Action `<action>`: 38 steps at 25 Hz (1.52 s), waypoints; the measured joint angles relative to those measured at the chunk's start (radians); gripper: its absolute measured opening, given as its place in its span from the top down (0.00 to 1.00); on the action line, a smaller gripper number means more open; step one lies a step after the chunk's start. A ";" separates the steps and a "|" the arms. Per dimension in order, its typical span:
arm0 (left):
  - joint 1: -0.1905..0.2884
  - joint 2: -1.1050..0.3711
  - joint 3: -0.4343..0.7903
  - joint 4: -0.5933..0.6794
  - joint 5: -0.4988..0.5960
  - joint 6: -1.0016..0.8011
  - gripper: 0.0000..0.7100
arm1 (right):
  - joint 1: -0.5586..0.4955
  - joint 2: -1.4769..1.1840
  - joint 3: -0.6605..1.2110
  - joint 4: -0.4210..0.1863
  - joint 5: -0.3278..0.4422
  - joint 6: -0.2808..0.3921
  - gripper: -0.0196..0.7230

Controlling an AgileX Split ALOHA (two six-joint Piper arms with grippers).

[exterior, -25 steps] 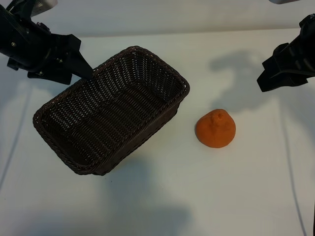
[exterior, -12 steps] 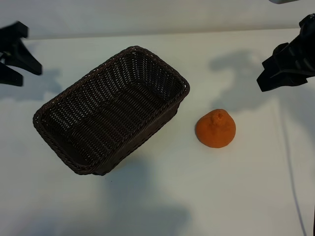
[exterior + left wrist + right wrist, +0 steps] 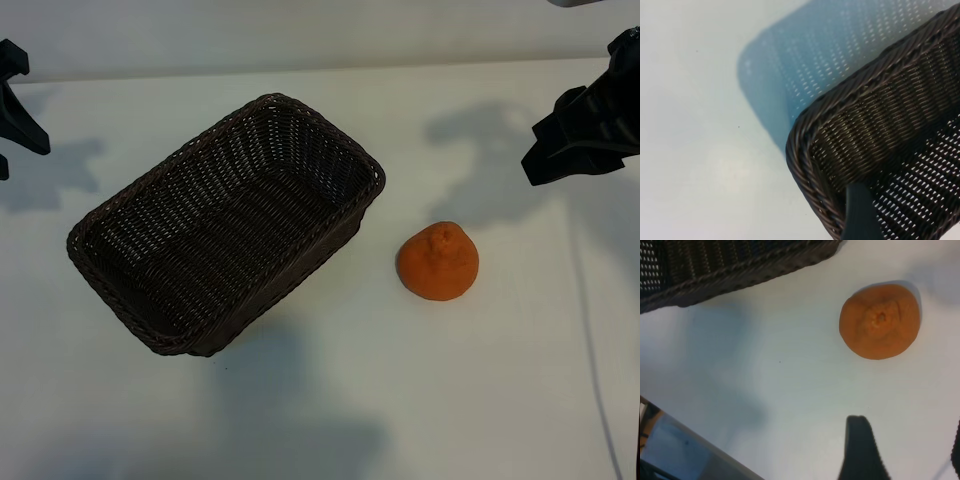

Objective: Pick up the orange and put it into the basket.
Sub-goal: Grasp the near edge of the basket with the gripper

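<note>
The pick had not begun: the orange (image 3: 438, 262) sat stem-up on the white table (image 3: 330, 400), just beside the wicker basket (image 3: 110, 215), which was empty. The right pincer (image 3: 560, 150) hung wide and empty, above and beyond the fruit. By my reading the next move called for it to descend over the orange, straddle it and close. Compared with a second earlier, the left pincer (image 3: 8, 110) had drawn away from the basket's rim to the left edge of the exterior view; I cannot tell its spread.
</note>
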State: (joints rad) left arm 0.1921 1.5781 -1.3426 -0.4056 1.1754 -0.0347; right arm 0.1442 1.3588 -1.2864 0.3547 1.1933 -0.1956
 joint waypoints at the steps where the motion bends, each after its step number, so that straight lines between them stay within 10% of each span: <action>1: 0.000 0.000 0.000 0.000 0.000 -0.010 0.30 | 0.000 0.000 0.000 0.000 0.000 0.000 0.39; 19: 0.000 -0.011 0.277 0.007 -0.013 -0.024 0.30 | 0.000 0.000 0.000 0.000 -0.001 0.000 0.39; 38: 0.000 -0.020 0.291 0.008 -0.062 -0.138 0.30 | 0.000 0.000 0.000 0.002 -0.003 0.000 0.39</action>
State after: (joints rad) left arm 0.1921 1.5581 -1.0521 -0.3972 1.1130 -0.1727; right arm 0.1442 1.3588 -1.2864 0.3566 1.1901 -0.1956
